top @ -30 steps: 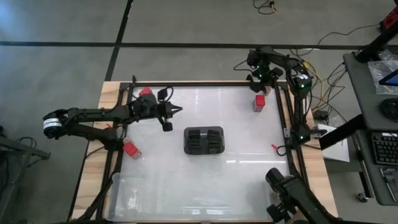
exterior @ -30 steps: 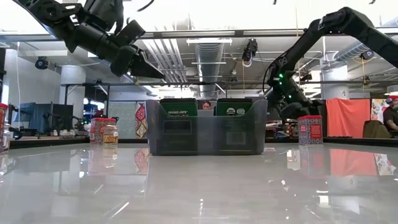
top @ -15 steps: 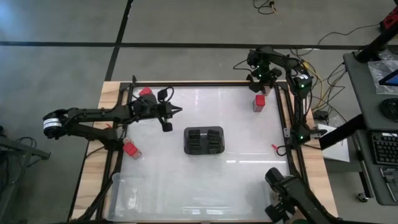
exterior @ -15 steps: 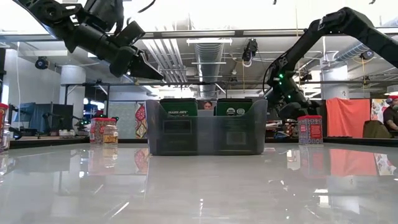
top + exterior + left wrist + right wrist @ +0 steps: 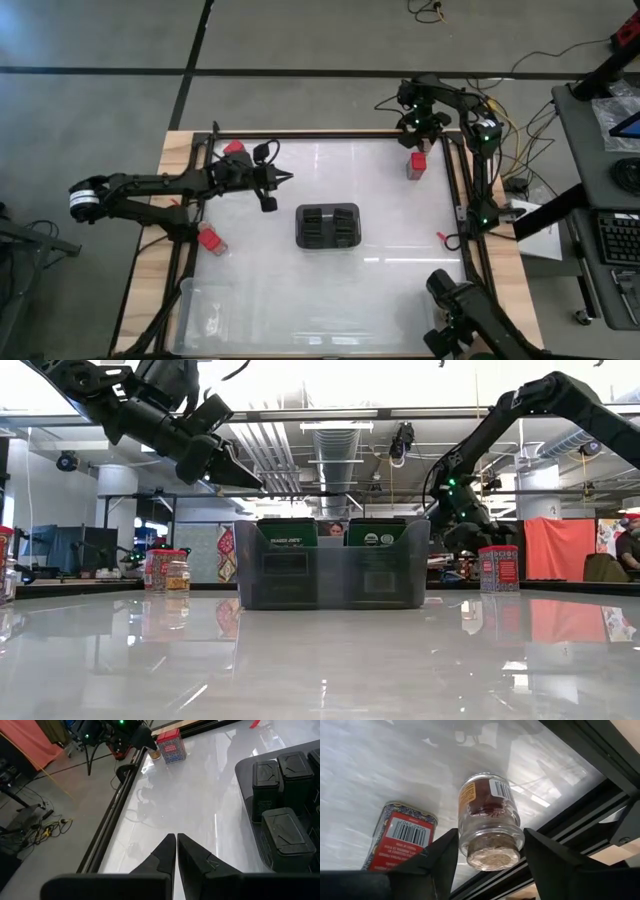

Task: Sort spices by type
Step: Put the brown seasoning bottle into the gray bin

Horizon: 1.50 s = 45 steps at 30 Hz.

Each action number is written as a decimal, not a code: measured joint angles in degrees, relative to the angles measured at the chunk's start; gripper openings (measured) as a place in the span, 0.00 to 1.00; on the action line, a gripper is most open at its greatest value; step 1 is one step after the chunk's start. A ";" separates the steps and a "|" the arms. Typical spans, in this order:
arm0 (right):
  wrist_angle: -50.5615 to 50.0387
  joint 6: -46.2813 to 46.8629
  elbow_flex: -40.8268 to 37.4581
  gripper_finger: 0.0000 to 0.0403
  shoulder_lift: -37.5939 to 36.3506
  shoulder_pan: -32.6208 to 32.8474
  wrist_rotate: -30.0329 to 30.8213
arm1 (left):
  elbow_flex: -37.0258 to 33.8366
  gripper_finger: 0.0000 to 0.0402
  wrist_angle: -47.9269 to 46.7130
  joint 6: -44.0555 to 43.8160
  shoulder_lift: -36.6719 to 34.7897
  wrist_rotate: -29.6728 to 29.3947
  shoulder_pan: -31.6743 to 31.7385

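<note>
The right pincer (image 5: 490, 855) hangs over the far right corner of the desk (image 5: 330, 270), its fingers spread to either side of a small glass jar (image 5: 490, 820) with a cork top. The fingers flank the jar's top, and I cannot tell whether they touch it. The jar stands upright, long axis vertical, cork end toward the pincer. Just beside it stands a red tin (image 5: 402, 837), also upright. The left pincer (image 5: 176, 852) is closed and empty, held above the desk, pointing across it toward the dark slotted holder (image 5: 328, 227).
</note>
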 joint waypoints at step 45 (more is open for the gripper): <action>1.21 5.04 2.41 0.42 -31.29 23.09 -0.01 | 1.97 0.00 5.68 -7.83 -0.02 0.74 0.00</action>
